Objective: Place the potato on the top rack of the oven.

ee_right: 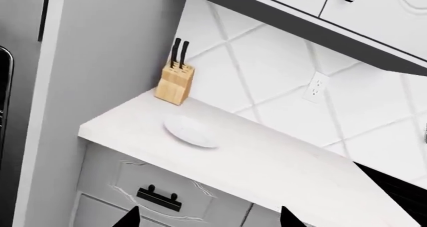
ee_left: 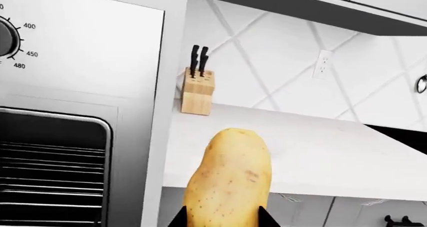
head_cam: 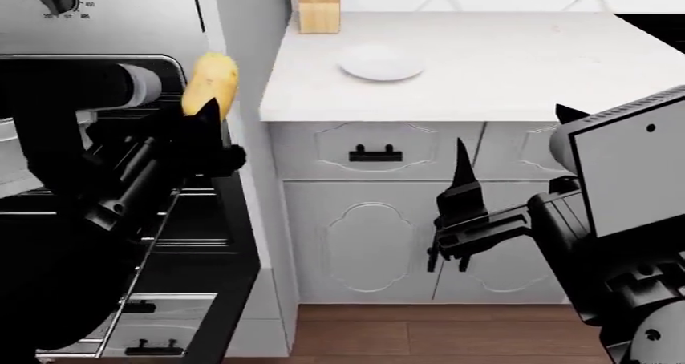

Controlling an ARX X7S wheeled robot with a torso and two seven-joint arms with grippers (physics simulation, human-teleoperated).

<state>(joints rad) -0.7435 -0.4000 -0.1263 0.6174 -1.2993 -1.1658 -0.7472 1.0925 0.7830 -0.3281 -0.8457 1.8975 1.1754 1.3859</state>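
Note:
My left gripper (ee_left: 223, 218) is shut on the yellow-tan potato (ee_left: 230, 179), which stands up between the two black fingertips. In the head view the potato (head_cam: 210, 82) is held in front of the steel oven's (head_cam: 107, 27) right edge, level with the top of the dark cavity. Silvery wire rack rods (ee_left: 53, 157) show inside the oven (ee_left: 87, 52) in the left wrist view, to the potato's left. My right gripper (head_cam: 463, 189) is open and empty in front of the white cabinets; its fingertips frame a drawer in the right wrist view (ee_right: 208, 218).
A white countertop (head_cam: 514, 67) right of the oven bears a white plate (head_cam: 381, 62) and a wooden knife block (head_cam: 318, 7). White cabinets with black handles (head_cam: 374, 153) stand below it. The open oven door (head_cam: 204, 284) juts out low at left.

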